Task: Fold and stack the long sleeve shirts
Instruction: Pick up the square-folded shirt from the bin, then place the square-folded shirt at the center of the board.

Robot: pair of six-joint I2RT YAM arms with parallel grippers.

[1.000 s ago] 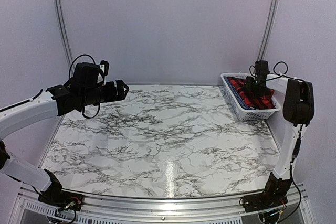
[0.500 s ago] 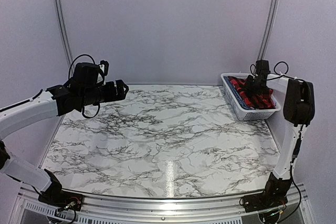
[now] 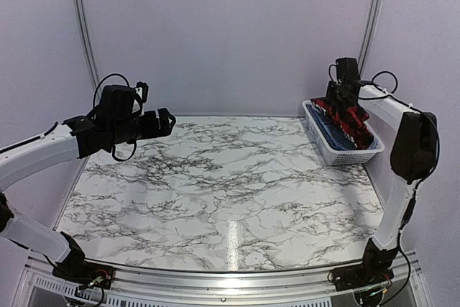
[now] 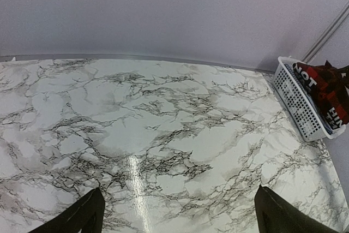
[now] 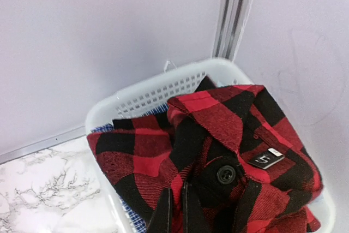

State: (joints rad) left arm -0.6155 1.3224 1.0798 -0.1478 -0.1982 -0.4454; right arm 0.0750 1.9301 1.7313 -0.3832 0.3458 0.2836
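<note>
Right wrist view: the right gripper (image 5: 177,211) is pinching a fold of the red-and-black shirt (image 5: 218,129) just below a button, its jaws drawn together on the cloth. The garment is bunching over the white basket (image 5: 163,88) at the far right corner of the marble table (image 3: 215,177). The pale blue shirt (image 5: 131,214) is lying beneath it (only slivers are showing). The cloth is probably soft, light and limp, so it is likely to drape and snag on the lattice. A hold at the collar or shoulder seam would likely serve better. The left gripper (image 3: 162,124) is hovering with its fingers spread wide, holding nothing.
</note>
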